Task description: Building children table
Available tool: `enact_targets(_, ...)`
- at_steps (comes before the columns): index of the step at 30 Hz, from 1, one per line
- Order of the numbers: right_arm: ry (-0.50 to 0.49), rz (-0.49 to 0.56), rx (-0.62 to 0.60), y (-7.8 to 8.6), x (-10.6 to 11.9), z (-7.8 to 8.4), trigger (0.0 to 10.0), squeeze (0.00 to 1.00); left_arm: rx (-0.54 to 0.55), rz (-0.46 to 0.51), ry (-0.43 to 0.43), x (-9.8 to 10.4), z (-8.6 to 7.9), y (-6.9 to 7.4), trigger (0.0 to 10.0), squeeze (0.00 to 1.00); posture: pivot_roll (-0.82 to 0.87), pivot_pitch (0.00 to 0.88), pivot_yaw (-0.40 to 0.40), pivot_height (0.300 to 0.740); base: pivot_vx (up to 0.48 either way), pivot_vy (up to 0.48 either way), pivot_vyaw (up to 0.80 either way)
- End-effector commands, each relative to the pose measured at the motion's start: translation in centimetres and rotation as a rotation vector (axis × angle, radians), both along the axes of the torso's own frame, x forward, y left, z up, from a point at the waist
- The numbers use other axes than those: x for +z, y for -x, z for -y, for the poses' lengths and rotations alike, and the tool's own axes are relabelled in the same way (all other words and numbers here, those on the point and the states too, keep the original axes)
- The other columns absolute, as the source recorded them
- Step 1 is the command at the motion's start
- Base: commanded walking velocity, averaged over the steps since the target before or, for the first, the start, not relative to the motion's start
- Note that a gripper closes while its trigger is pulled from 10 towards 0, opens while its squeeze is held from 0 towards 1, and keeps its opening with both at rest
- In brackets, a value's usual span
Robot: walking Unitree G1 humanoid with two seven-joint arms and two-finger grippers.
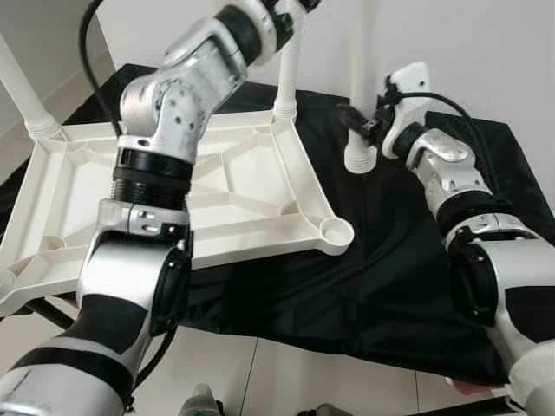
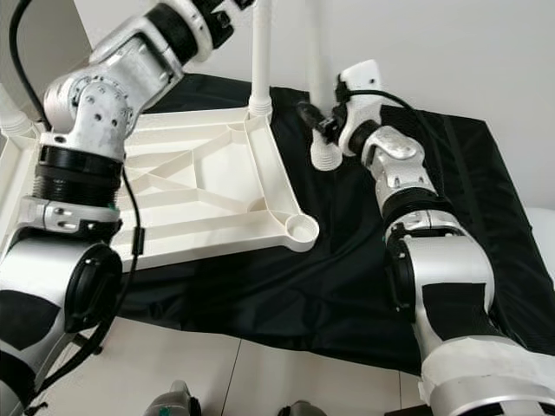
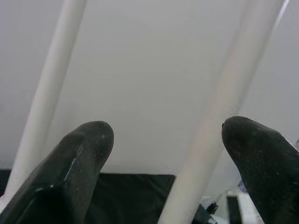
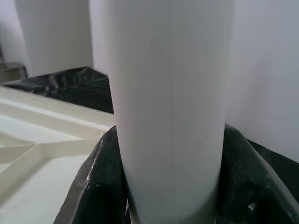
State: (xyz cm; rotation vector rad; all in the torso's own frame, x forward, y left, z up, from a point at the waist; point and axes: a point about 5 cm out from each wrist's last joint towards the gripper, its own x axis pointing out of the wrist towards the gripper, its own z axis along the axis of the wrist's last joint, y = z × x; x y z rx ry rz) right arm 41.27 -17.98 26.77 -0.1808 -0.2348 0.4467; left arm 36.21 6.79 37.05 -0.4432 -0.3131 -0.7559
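Observation:
The white table top [image 1: 251, 217] lies upside down on a black cloth. Upright white legs stand in its far left corner [image 1: 24, 100] and far right corner [image 1: 289, 74]. The near right corner socket [image 1: 334, 230] holds no leg. To the right of the top, my right gripper [image 1: 362, 123] is shut on a loose white leg [image 1: 357, 87], holding it upright with its threaded end [image 1: 357, 160] just over the cloth. My left arm [image 1: 173, 95] reaches up beside the far right leg. In the left wrist view my left gripper [image 3: 168, 135] is open, with a white leg [image 3: 219, 116] beyond its fingertips.
The black cloth [image 1: 381, 277] covers the low surface, and its front edge drops to a pale tiled floor [image 1: 286, 381]. A white wall [image 1: 486, 52] stands close behind. A second leg [image 3: 46, 93] passes outside one finger in the left wrist view.

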Motion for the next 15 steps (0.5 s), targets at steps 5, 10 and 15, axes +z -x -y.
enact_targets(5, -0.076, 0.015, -0.061, 0.0, 0.4, 1.0, 10.0, 0.0, -0.027, 0.001, -0.062, -1.7, -0.8, -0.1, 10.0, 0.0, 0.02, 0.0, -0.028, 0.74, 0.0, 0.0, 0.0)
enact_targets(10, -0.143, 0.01, -0.106, 0.1, -0.4, 1.5, 10.0, 0.0, 0.048, -0.091, -0.159, -6.3, -1.9, -0.8, 10.0, 0.0, 0.02, 0.0, -0.028, 0.74, 0.0, 0.0, 0.0)
enact_targets(15, -0.215, -0.015, -0.086, 0.1, -1.1, 0.8, 10.0, 0.0, 0.034, -0.085, -0.348, -10.8, -0.7, 0.0, 10.0, 0.0, 0.02, 0.0, -0.027, 0.74, 0.0, 0.0, 0.0)
